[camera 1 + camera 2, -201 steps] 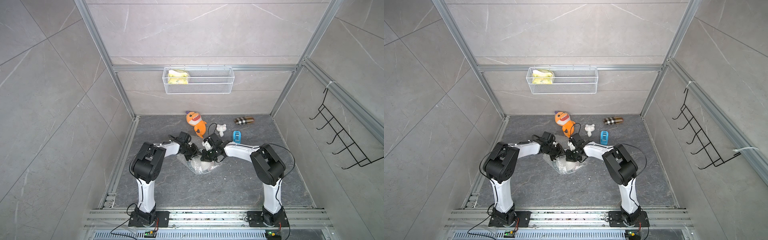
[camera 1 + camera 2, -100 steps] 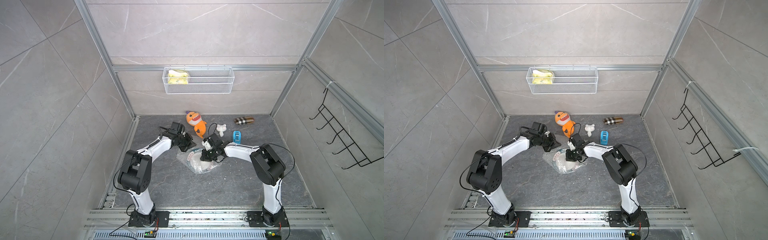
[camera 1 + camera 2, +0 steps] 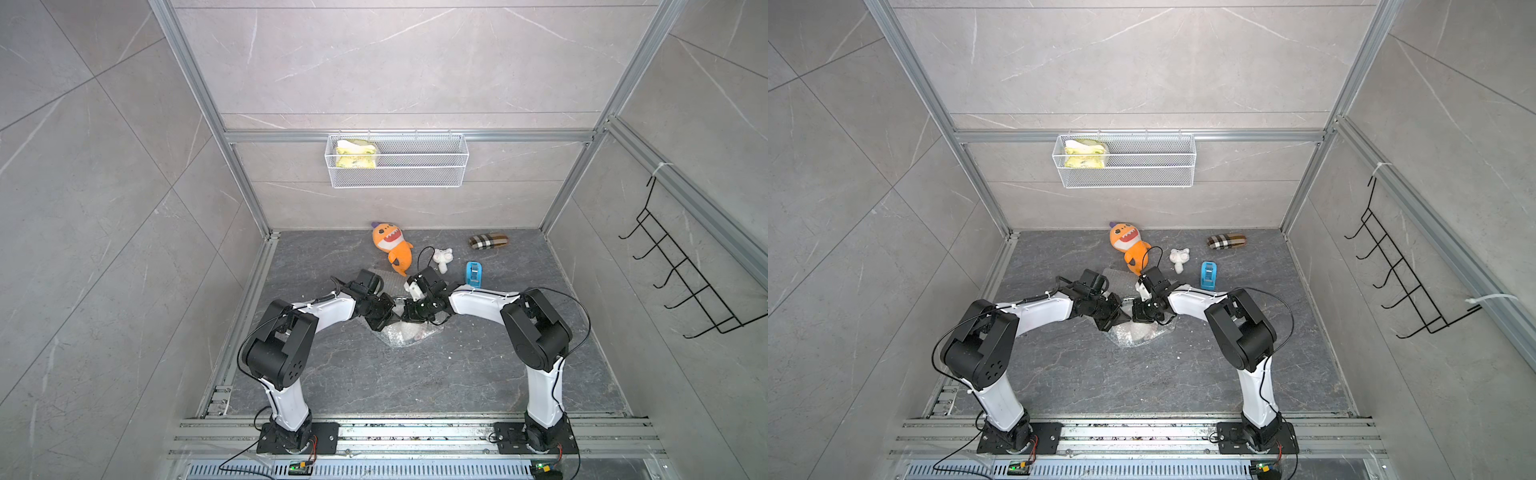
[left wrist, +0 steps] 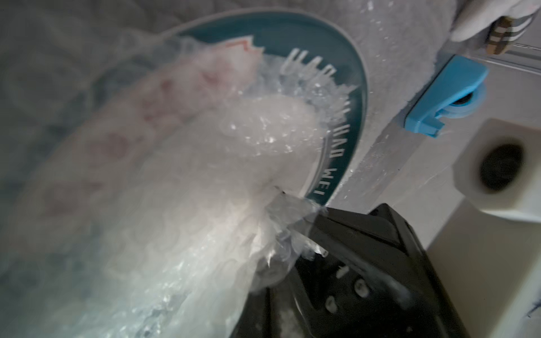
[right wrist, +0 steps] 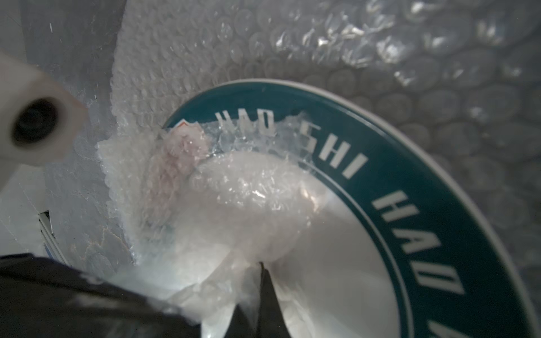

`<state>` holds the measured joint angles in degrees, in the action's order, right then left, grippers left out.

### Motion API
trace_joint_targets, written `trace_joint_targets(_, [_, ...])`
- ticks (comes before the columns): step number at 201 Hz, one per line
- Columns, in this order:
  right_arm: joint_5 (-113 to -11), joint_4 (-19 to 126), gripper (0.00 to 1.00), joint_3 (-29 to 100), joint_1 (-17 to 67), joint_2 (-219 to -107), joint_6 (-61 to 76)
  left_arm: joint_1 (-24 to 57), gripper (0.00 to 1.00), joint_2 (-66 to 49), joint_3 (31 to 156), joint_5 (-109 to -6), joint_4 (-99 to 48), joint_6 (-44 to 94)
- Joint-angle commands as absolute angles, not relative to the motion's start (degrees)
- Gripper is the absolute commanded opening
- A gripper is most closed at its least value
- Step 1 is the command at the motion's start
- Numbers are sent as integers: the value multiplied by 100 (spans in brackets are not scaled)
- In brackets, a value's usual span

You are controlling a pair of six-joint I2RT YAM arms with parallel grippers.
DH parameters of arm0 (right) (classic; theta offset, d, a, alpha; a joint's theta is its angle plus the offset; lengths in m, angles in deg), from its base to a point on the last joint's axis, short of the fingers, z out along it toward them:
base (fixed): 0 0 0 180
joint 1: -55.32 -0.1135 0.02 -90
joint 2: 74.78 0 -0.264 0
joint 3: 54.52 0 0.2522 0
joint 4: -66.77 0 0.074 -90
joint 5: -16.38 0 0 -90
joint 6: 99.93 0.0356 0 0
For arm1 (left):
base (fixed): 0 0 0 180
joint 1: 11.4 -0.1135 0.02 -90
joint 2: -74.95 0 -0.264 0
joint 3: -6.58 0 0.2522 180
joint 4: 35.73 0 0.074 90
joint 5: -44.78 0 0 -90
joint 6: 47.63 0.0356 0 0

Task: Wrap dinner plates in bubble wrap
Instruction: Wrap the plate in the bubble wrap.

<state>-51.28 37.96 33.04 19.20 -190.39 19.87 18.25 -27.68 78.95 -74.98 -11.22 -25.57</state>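
Folding seems the step in hand. Both top views: left tool (image 3: 1122,317) and right tool (image 3: 1138,312) meet tip to tip over bubble wrap (image 3: 1138,335) on the desk (image 3: 1142,384), 6 o'clock of the orange toy (image 3: 1128,249). Left wrist: left tool pinches wrap lying across the dinner plate (image 4: 307,35). Right wrist: right tool pinches wrap too; next, draw it over the bare green rim

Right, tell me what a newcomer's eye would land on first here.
The left gripper and right gripper meet almost tip to tip mid-floor, both shut on crinkly clear bubble wrap bunched over a round white plate with a dark green lettered rim. Beyond them lies a bright orange shark plush toy.
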Motion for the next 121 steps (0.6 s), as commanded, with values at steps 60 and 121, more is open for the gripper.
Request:
trace_joint_targets(60, [-5359, 3417, 46, 3172, 2143, -18437, 1873, 1839, 0, -3313, 7578, -6564, -802, -2057])
trace_joint_targets(121, [-5346, 3426, 65, 2584, 3257, -17654, 1854, 1828, 0, -3562, 7363, -6509, -901, -2056])
